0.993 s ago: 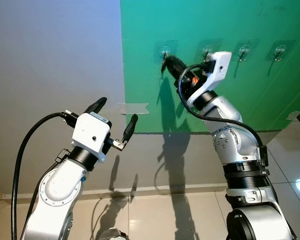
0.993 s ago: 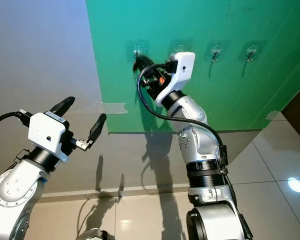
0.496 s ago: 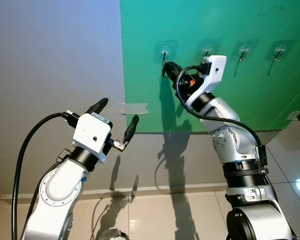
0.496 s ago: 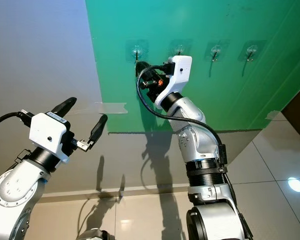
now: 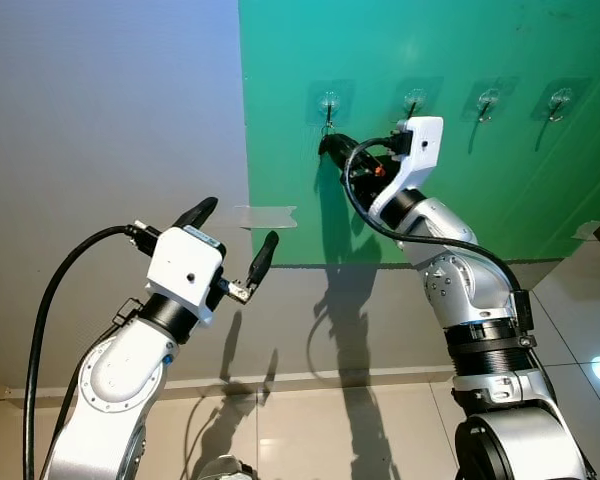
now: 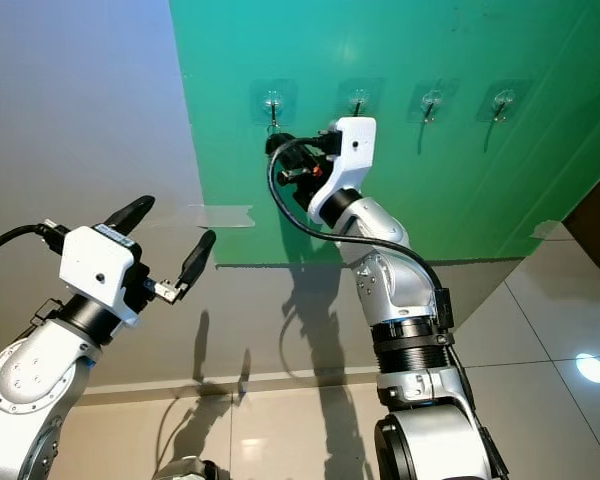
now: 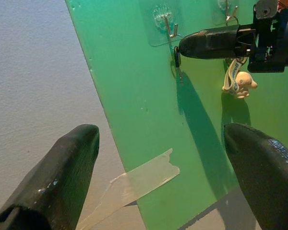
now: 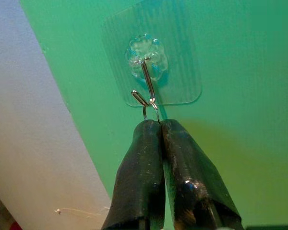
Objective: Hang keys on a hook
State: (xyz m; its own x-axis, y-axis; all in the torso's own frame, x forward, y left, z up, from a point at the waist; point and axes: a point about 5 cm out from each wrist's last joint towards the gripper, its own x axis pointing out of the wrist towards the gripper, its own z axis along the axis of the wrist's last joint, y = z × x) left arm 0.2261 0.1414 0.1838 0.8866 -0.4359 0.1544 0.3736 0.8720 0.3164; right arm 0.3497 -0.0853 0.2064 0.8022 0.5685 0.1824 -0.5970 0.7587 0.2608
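Note:
On the green board (image 5: 400, 200), the leftmost clear stick-on hook (image 5: 329, 103) has my right gripper (image 5: 326, 147) just below it. That gripper is shut on a small metal key ring (image 8: 151, 109). The ring touches the hook's (image 8: 146, 79) bent lower end; I cannot tell whether it is threaded on. A cream plush charm (image 7: 240, 81) dangles from the second hook, behind the right gripper. My left gripper (image 5: 235, 232) is open, held low and left in front of the grey wall, holding nothing.
Three more hooks (image 5: 413, 100) (image 5: 488, 100) (image 5: 558, 98) line the board to the right. A strip of tape (image 5: 265, 215) fixes the board's left edge to the grey wall. Glossy floor tiles (image 5: 310, 430) lie below.
The right gripper's tips have sunk slightly, from level with the leftmost hook to just below it, and its wrist has lowered. The left arm has stayed put.

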